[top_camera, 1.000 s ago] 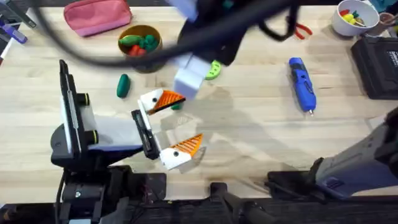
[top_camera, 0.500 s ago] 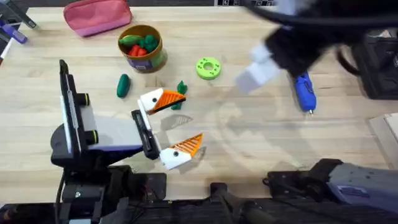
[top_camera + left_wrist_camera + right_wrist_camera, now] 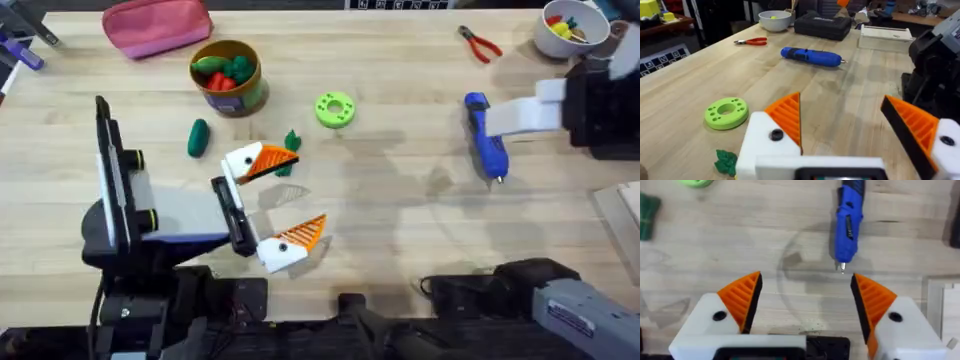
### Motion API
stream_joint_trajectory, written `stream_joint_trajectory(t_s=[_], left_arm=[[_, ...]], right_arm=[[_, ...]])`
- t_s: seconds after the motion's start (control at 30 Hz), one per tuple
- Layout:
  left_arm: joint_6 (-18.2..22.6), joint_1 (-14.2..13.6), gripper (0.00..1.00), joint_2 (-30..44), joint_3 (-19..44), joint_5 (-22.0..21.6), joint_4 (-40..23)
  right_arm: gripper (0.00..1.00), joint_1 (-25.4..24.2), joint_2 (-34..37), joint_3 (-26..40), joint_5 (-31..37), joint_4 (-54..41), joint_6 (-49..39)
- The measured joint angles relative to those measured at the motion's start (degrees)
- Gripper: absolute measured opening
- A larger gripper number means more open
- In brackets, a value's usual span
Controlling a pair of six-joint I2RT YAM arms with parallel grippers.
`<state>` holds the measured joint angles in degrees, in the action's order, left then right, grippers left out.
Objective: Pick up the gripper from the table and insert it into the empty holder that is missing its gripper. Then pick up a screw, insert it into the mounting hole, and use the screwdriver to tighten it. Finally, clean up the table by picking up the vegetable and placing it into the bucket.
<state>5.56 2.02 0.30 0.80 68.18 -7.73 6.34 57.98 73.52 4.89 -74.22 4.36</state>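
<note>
Screwdriver pickup is, by my reading, the step in hand. My right claw hangs released above the surface, with the tool's metal tip pointing into the gap between its two orange pads. The blue body lies farther out, beyond the pads.

To do this well, I would carry the claw forward along the tool until the pads stand either side of the thick middle of the barrel, not the thin tip. I would keep the wrist square to the barrel, so the pads close across it and not along it. Then I would come down low before closing. The barrel is round and smooth and may roll or twist if I catch it off centre.

My left claw rests released near the middle of the surface, and both its white blocks carry an orange finger. A dark spot shows on one block in the left wrist view, but I cannot tell whether it is a screw or a bare hole.

The bucket stands left of centre near the back edge and holds red and green toy pieces. The vegetable lies on the surface just beside it, with a small leafy green piece near the left claw. The white bowl in the far right corner holds small yellow and red bits.
</note>
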Motion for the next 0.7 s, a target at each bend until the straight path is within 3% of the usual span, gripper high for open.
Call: stream_joint_trajectory(t_s=[0.03,0.3,0.7], left_arm=[[0.0,0.0,0.985,0.0,0.0,0.0,0.0],[0.0,0.0,0.986,0.0,0.0,0.0,0.0],[0.0,0.0,0.985,0.0,0.0,0.0,0.0]], right_arm=[[0.994,-2.4,0.3,-0.2,0.0,0.2,0.5],[0.994,-6.9,4.3,-0.2,0.0,1.2,1.2],[0.993,-7.5,8.8,-0.2,0.0,1.4,2.8]])
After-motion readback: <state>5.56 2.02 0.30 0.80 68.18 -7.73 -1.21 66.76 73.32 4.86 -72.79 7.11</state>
